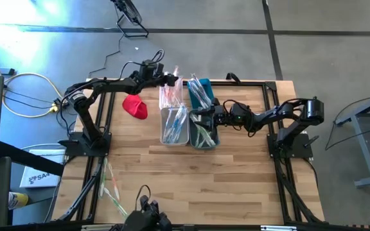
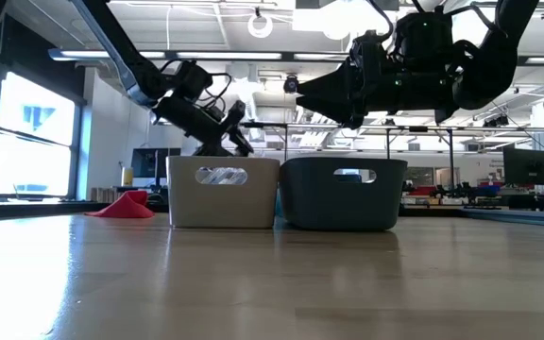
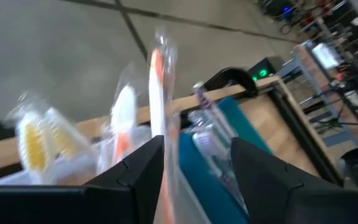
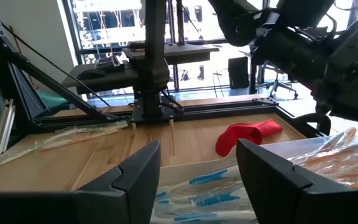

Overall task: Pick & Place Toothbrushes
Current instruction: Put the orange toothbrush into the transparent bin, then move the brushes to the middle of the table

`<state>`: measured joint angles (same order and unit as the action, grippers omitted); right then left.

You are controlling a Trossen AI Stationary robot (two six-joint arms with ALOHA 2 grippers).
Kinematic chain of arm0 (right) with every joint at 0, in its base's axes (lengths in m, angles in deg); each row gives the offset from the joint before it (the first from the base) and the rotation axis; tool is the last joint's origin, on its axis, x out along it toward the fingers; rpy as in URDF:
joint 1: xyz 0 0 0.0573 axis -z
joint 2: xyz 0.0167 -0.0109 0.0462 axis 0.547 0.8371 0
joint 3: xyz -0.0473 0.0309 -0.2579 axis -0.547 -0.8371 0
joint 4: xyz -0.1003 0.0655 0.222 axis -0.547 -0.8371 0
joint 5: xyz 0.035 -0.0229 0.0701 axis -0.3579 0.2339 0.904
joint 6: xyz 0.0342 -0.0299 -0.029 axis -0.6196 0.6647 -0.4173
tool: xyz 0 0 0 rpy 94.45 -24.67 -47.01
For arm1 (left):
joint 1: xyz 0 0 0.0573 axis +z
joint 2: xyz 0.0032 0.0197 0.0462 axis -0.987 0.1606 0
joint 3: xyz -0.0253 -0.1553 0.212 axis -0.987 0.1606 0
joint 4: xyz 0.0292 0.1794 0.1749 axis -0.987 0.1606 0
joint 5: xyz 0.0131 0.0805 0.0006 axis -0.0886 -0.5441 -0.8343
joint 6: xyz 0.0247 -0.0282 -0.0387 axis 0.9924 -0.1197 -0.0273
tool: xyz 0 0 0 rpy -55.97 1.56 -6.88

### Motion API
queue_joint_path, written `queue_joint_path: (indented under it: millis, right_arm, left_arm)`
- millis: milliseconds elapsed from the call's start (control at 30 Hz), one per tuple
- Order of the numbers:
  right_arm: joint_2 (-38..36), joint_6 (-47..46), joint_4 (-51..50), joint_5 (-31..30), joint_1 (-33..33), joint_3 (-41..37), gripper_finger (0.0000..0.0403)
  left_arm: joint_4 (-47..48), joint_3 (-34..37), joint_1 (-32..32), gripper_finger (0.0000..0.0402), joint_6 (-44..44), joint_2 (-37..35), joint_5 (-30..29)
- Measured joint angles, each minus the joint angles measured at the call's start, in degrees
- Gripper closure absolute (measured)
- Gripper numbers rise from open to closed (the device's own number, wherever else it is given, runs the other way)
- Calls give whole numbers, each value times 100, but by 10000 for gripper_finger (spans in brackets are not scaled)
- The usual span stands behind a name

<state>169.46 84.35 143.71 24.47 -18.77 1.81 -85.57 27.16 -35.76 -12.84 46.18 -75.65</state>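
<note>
Wrapped toothbrushes fill the white bin [image 1: 174, 125] and the teal bin [image 1: 205, 135]. My left gripper [image 1: 170, 80] is open over the toothbrushes. In its wrist view an orange-handled toothbrush [image 3: 158, 93] in clear wrap stands up between its fingers, close to one of them. My right gripper [image 1: 201, 117] hovers open above the teal bin's far end [image 2: 321, 96]. It faces the white bin's blue toothbrushes [image 4: 197, 185]. My left gripper has the orange toothbrush's wrapper [image 3: 166, 155] between its open fingers, beside one finger [image 3: 143, 168]. Whether that finger touches it, I cannot tell. The toothbrush points up and away from the fingers, over the bins.
A red cloth [image 1: 135, 106] lies left of the white bin. A few stray toothbrushes [image 1: 111, 189] rest near the table's near-left corner. The two bins stand side by side mid-table [image 2: 281, 194]. Bare wood spreads over the table's near half [image 1: 223, 183].
</note>
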Motion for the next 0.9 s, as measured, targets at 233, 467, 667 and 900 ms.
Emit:
queue_joint_path:
  millis: [233,467,667,900]
  right_arm:
    - [0,1,-2,1,0,0,199]
    - [0,0,-22,2,0,0,199]
    - [0,117,-46,2,0,0,199]
    - [0,120,-56,2,1,0,199]
  left_arm:
    - [-147,0,0,218,-3,0,444]
    - [-147,0,4,218,-3,-2,1146]
    - [-150,0,0,218,-84,-4,2529]
    - [-148,0,-9,218,-259,-7,3435]
